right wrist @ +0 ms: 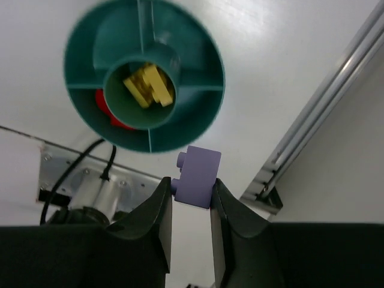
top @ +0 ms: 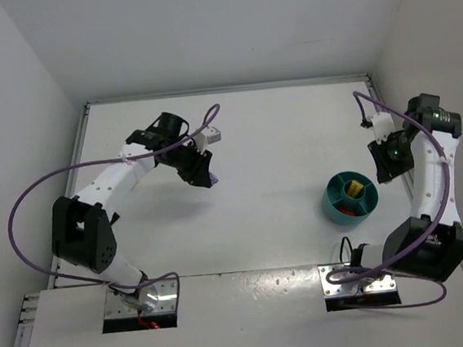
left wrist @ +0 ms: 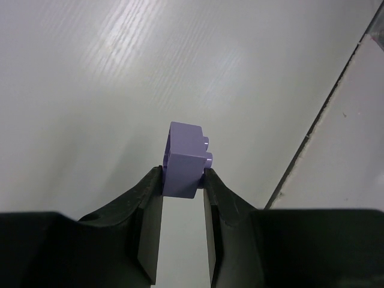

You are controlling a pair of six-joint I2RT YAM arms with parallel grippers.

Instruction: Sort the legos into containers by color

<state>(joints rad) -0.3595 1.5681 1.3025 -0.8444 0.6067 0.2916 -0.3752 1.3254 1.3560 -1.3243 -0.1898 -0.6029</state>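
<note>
My left gripper (left wrist: 183, 177) is shut on a lavender lego (left wrist: 185, 158), held above the bare table; in the top view it (top: 206, 178) hangs left of centre. My right gripper (right wrist: 191, 187) is shut on another lavender lego (right wrist: 198, 176), just beside the rim of the teal bowl (right wrist: 90, 48). The bowl's central cup holds yellow legos (right wrist: 149, 86), and a red lego (right wrist: 107, 109) lies in one outer compartment. In the top view the bowl (top: 333, 201) sits at the right, with the right gripper (top: 384, 161) just beyond its rim.
A metal rail (right wrist: 318, 132) runs along the table's right edge near the right gripper. The arms' base plates (top: 358, 280) sit at the near edge. A seam where the table meets the white strip at its near edge shows in the left wrist view.
</note>
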